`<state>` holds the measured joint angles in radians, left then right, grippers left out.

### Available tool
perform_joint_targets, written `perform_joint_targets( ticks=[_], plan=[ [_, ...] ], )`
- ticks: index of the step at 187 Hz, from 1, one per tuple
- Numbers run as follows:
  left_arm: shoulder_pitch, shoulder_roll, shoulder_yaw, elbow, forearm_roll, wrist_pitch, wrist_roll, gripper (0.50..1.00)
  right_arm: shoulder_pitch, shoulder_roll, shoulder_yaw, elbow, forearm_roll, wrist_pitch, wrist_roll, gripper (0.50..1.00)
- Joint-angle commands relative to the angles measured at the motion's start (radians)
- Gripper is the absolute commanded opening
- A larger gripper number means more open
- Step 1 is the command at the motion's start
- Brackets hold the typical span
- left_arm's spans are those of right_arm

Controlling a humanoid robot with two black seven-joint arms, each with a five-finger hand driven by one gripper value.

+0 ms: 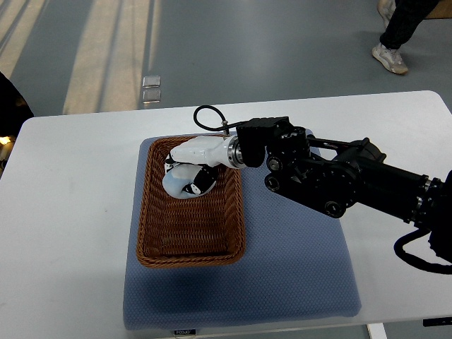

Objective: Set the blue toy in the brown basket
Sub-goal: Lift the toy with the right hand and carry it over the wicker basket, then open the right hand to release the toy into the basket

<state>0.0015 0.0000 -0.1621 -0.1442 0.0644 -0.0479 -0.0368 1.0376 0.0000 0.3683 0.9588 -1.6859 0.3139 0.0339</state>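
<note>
Fingers (185, 164) of the right hand (194, 159) curled around a pale blue rounded toy (185, 182) inside the brown woven wicker basket (189, 233), on a blue mat (296, 268).

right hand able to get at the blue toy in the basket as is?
Probably yes: the right hand is already over the brown basket at the blue toy, fingers apparently curled round it. Nothing shows between them.

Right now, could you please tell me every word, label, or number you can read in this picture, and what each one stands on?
Only one text shows: a small white tag on the near edge of the blue mat. Its print is too small and blurred to read.
Nothing readable shows on the brown basket, the right hand, or the table.
</note>
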Motion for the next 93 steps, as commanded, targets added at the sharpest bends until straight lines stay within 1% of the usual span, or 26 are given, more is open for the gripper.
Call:
perform_joint_targets(
  ticks=[1, 7, 14, 37, 68, 84, 93],
  plan=[
    [-0.001, 0.0, 0.0, 0.0, 0.0, -0.001, 0.0, 1.0, -0.007, 0.0, 0.0, 0.0, 0.002, -0.003, 0.003, 0.682],
    [0.0, 0.0, 0.0, 0.0, 0.0, 0.0, 0.0, 1.0, -0.007, 0.0, 0.0, 0.0, 0.002, -0.006, 0.004, 0.688],
    [0.0, 0.0, 0.0, 0.0, 0.0, 0.0, 0.0, 1.0, -0.008, 0.0, 0.0, 0.0, 0.002, -0.01, 0.004, 0.709],
    [0.0, 0.0, 0.0, 0.0, 0.0, 0.0, 0.0, 1.0, -0.021, 0.0, -0.002, 0.0, 0.002, -0.01, 0.004, 0.742],
    [0.0, 0.0, 0.0, 0.0, 0.0, 0.0, 0.0, 1.0, -0.019, 0.0, 0.0, 0.002, 0.003, -0.01, 0.004, 0.756],
    [0.0, 0.0, 0.0, 0.0, 0.0, -0.001, 0.0, 1.0, -0.018, 0.0, 0.001, 0.003, 0.006, -0.009, 0.006, 0.809],
    [0.0, 0.0, 0.001, 0.0, 0.0, -0.001, 0.0, 1.0, -0.013, 0.0, 0.003, 0.008, 0.008, -0.009, 0.006, 0.856]
  ],
)
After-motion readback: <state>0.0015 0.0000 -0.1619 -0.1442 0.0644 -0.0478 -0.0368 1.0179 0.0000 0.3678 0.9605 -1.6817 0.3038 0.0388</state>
